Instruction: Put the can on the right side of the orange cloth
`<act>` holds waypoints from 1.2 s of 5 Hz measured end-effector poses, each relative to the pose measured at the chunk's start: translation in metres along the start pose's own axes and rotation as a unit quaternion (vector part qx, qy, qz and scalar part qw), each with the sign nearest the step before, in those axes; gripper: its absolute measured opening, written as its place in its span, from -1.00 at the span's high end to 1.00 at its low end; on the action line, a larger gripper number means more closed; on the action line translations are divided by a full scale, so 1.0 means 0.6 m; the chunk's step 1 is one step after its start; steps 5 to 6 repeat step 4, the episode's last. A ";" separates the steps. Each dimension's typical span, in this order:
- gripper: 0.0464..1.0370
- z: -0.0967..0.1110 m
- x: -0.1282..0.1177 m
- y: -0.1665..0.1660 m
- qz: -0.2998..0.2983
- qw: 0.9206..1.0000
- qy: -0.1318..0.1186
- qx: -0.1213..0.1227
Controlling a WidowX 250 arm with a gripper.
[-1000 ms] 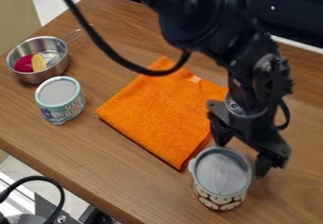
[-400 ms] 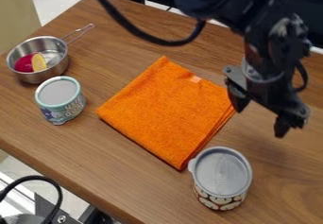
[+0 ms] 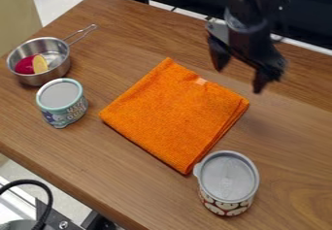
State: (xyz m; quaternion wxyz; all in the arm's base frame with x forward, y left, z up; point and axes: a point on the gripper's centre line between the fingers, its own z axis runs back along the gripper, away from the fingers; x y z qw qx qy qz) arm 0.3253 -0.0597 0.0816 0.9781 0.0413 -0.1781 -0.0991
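So the gripper (image 3: 240, 72) is spread open with nothing in it at upper right, and the can (image 3: 228, 179) sits well below it at lower right, by the orange cloth's (image 3: 174, 116) bottom corner, so imo just back off.

On the table (image 3: 117, 171), taking the cloth (image 3: 172, 117) as the clock's centre, one can (image 3: 227, 183) stands at 5 o'clock beside its near corner, another can (image 3: 61, 103) at 9, and a pan (image 3: 40, 80) at 10, its handle pointing towards 2, with two small items (image 3: 25, 65) inside.
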 end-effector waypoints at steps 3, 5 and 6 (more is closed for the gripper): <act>-0.92 -0.008 -0.043 0.125 -0.076 0.996 0.035 0.029; -0.92 0.012 -0.053 0.158 -0.159 0.987 0.029 0.010; -0.92 0.012 -0.053 0.158 -0.159 0.987 0.029 0.010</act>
